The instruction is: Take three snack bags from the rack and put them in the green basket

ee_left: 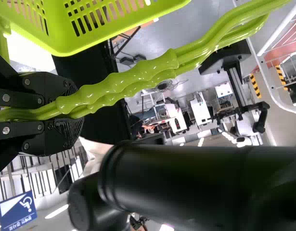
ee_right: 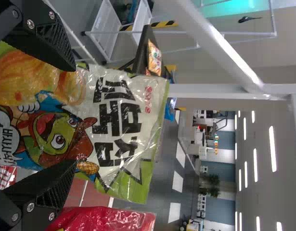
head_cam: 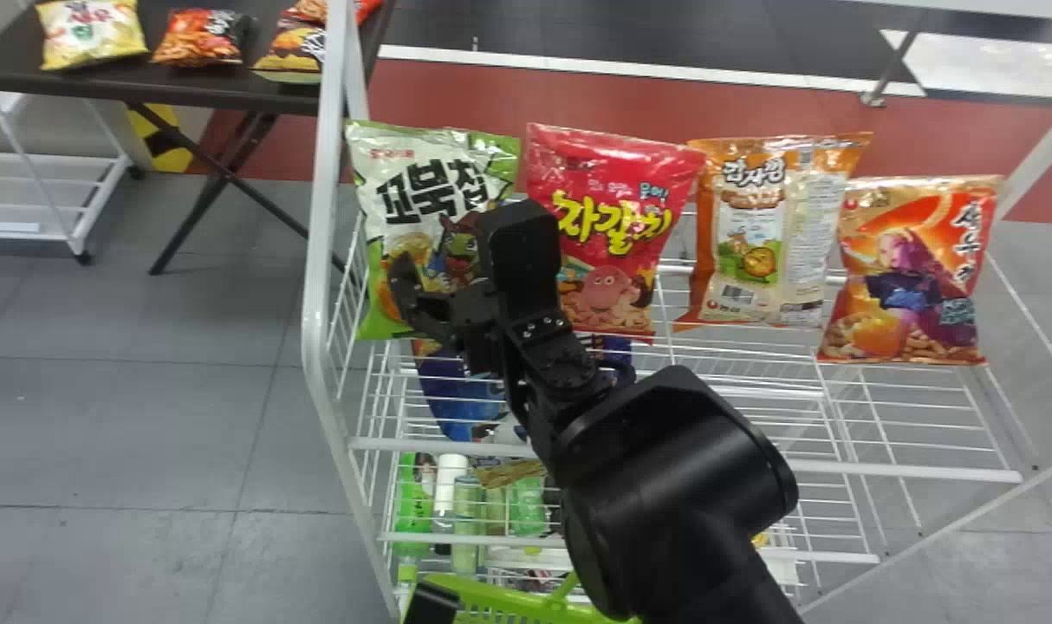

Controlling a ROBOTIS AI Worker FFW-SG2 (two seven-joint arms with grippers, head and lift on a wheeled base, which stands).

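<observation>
At the near edge is L hand (head_cam: 431, 604), beside the green basket (head_cam: 526, 600). In the left wrist view, the two fingers of L hand (ee_left: 70, 113) are closed together around the green handles (ee_left: 138, 82), so it is clamped on them, w/ the basket body next to it.

The R arm (head_cam: 665, 485) extends over the white wire rack (head_cam: 907, 469). Its R hand (head_cam: 448, 238) is at the white-and-green snack bag (head_cam: 422, 156), fingers apart, w/ the bag b/w them; if they touch it, I cannot tell.

This bag stands upright at L end of the rack's top shelf. To its R, in one row, are the red bag (head_cam: 613, 173), the orange-and-clear bag (head_cam: 751, 260) and the orange-red bag (head_cam: 916, 269). Below, there is a blue bag (head_cam: 457, 399), and lower also some bottles (head_cam: 467, 520).

Farther, at upper L, is the dark bench (head_cam: 171, 88) w/ more snack bags, incl. a yellow-and-white one (head_cam: 93, 35). A white cart (head_cam: 41, 204) is beside it.
</observation>
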